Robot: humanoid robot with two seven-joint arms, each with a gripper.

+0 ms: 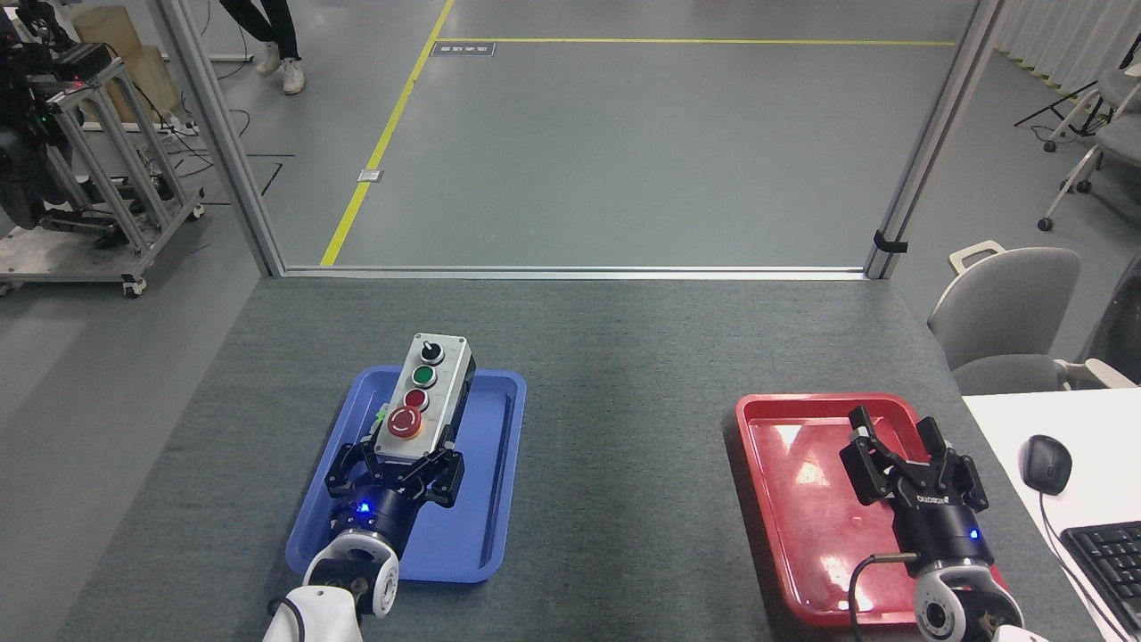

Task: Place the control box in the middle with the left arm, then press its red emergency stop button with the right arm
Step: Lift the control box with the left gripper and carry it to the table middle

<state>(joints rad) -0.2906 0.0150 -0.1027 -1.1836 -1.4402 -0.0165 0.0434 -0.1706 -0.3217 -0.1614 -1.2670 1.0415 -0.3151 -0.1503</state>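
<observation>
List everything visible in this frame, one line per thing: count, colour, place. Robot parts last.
control box: 1, light grey with black base, held up over the blue tray's far end
red emergency stop button: 1, red, box's near end
blue tray: 1, blue, table left
red tray: 1, red, table right
table: 1, dark grey
chairs: at least 2, grey, right of table
mouse: 1, black, white desk at right
keyboard: 1, black, lower right
left tool: 1, black, gripping the box
right tool: 1, black, over red tray, open

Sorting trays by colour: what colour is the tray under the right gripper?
Red tray, under the right gripper, clearest in head view.
</observation>
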